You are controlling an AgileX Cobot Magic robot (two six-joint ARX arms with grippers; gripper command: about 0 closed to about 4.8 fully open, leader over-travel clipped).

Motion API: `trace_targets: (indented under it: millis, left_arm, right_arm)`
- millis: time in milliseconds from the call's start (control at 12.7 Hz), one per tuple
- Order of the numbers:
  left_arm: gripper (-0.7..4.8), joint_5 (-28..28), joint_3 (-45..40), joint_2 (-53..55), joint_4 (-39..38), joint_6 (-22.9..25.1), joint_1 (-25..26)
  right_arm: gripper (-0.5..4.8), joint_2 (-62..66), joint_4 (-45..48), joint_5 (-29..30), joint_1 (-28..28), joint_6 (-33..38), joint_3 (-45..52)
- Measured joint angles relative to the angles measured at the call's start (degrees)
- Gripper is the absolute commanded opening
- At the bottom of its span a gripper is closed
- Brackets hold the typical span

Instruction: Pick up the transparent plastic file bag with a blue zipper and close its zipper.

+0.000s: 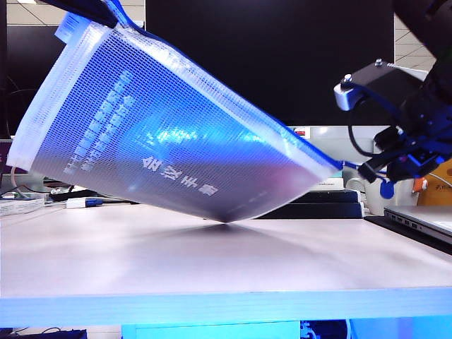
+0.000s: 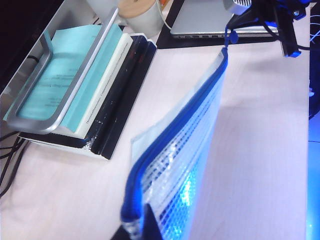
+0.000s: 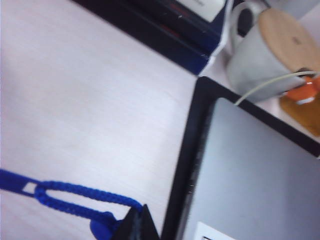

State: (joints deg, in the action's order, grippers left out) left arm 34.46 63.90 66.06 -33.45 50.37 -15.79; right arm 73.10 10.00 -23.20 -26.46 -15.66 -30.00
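Both claws (image 1: 374,169) (image 2: 134,231) shut: bag (image 1: 162,134), cord (image 3: 75,197).

File bag (image 1: 176,134) above table (image 1: 212,268), between left gripper (image 1: 106,14) and right gripper (image 1: 374,169)

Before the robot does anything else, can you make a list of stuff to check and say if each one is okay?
1. Left gripper shut on the bag's corner: ok.
2. Right gripper shut on the blue cord: ok.
3. Bag off the table: its lowest corner looks just above it; cannot tell if it touches.
4. Zipper closed all the way: cannot tell.
5. Cord pulled tight between bag and right gripper: ok.
6. Room by the right gripper: not ok; laptop and mug are close.
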Motion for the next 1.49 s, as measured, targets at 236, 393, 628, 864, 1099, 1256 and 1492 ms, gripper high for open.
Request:
trace_targets:
  millis: [236, 393, 628, 864, 1099, 1256, 1492]
  left_arm:
    - [4.79, -6.0, 0.0, 4.2, -3.1, -2.5, 0.0]
    - [4.79, -11.6, 0.0, 7.8, -5.2, -5.5, 0.1]
    - [4.79, -18.0, -0.2, 6.6, -2.3, -15.6, 0.0]
    - [4.79, -22.4, 0.0, 4.8, -5.2, -22.4, 0.2]
    - [4.79, -18.4, 0.0, 4.4, -5.1, -25.8, 2.3]
    - [4.79, -11.0, 0.0, 4.4, -5.6, -28.5, 9.6]
    - [4.79, -4.5, -0.1, 4.4, -4.9, -29.4, 11.9]
  right_arm:
    - [2.17, -0.1, 5.8, 5.2, 0.2, 0.8, 0.0]
    - [2.17, -0.1, 5.8, 7.1, 0.2, 0.8, 0.0]
    - [2.31, -0.6, 4.8, 8.9, 0.2, 3.0, 0.0]
    - [4.09, -8.7, -22.5, 25.7, 0.1, 12.3, 0.1]
    - [4.32, -13.4, -17.7, 32.3, 0.2, 15.3, 0.1]
    - [4.31, -17.5, -16.3, 25.0, 0.3, 16.2, 0.0]
    - [4.79, -12.3, -15.5, 19.2, 0.3, 12.8, -6.2]
